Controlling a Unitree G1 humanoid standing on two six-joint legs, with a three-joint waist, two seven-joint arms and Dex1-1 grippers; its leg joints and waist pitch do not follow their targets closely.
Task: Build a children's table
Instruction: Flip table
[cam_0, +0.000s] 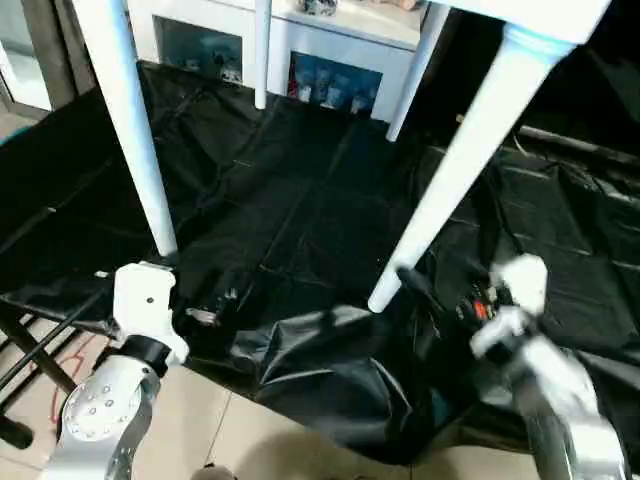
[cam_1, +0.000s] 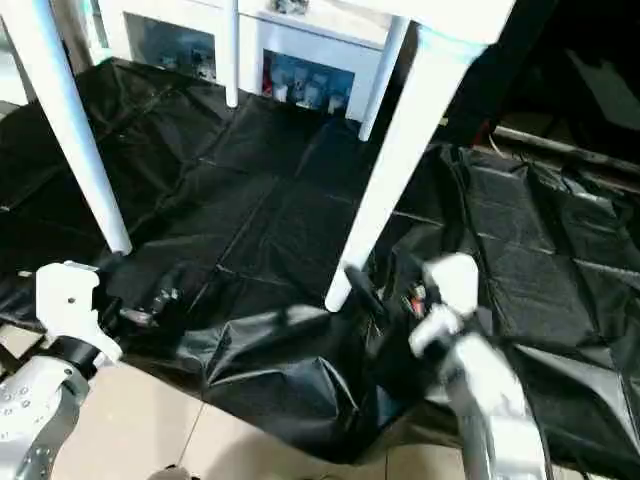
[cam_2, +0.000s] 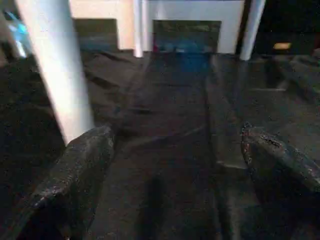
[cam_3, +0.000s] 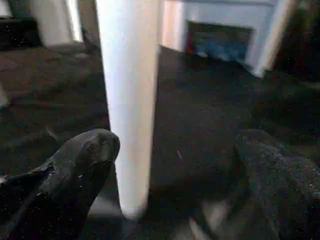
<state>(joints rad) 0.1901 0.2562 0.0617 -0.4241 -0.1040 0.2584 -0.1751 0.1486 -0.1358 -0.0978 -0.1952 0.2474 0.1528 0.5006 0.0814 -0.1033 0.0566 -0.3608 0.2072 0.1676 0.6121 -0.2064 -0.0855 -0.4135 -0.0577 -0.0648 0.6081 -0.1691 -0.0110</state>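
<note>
White plastic table (cam_0: 520, 15) standing upright on all four legs (cam_0: 440, 190) across the frame's upper half, seemingly assembled; both grippers' fingers (cam_2: 85, 170) (cam_3: 85, 160) spread, holding nothing.

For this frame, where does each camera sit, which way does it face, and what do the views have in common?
Left eye view: on the head, looking down under the standing table; silver forearms, left gripper, black sheet.
Right eye view: beside it, same scene; right gripper.
Left wrist view: along open jaws at the near left leg and the cabinet.
Right wrist view: along open jaws at the near right leg.
Shared: legs, sheet, cabinet.
</note>
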